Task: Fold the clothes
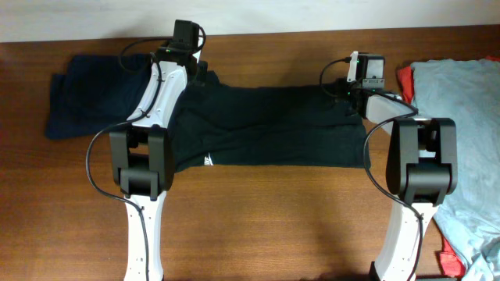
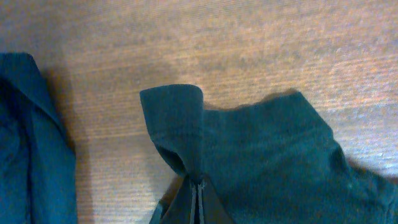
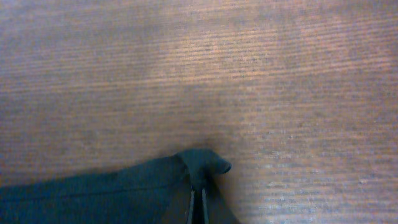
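A black T-shirt (image 1: 266, 125) lies spread across the middle of the table, a small white mark (image 1: 208, 161) at its near edge. My left gripper (image 1: 197, 72) is at the shirt's far left corner, shut on a pinched-up fold of the black fabric (image 2: 177, 118); the jaws meet at the bottom of the left wrist view (image 2: 199, 190). My right gripper (image 1: 349, 87) is at the far right corner, shut on a small raised tuck of the same shirt (image 3: 202, 163), jaws closed (image 3: 198, 199).
A navy garment (image 1: 94, 94) lies bunched at the far left, also at the left wrist view's left edge (image 2: 25, 143). Light grey-blue clothes (image 1: 461, 133) over a red piece (image 1: 405, 78) are piled at the right edge. Bare wooden table (image 1: 266, 226) lies in front.
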